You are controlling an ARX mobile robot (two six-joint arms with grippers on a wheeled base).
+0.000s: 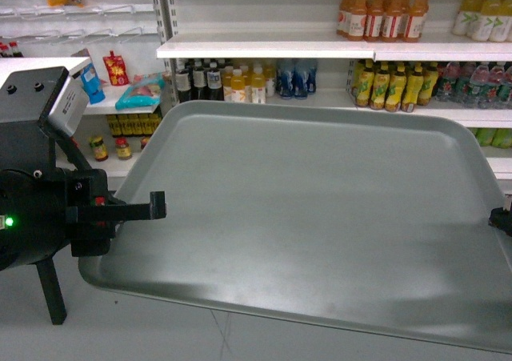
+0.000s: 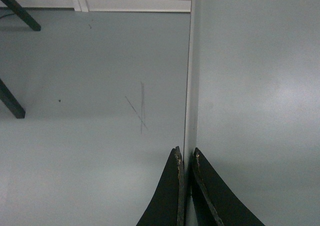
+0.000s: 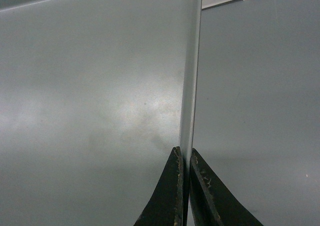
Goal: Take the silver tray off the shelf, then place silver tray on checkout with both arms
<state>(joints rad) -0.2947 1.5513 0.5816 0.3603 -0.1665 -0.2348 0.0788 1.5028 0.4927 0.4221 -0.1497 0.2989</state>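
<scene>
Head view shows the silver tray (image 1: 320,217) up in the air, clear of the shelf (image 1: 264,49) behind it, with grey floor (image 1: 160,337) visible under its near edge. So it looks like the tray is already off the shelf and being carried between both arms, with the checkout partly in view at the left. The left pincer (image 1: 148,209) sits on the tray's left rim, and the left wrist camera shows its two black fingers (image 2: 172,196) pressed together with the thin rim sandwiched between them. Same deal on the other side: the right pincer (image 3: 184,158) is pinching the right rim, though in the head view only a sliver of it peeks in at the frame edge. Gripping opposite edges makes sense, since the tray is wide, flat and has no handles, so one arm alone would let it droop or twist. It looks tilted slightly, near edge lower. Bottled drinks (image 1: 384,13) line the shelves beyond.
</scene>
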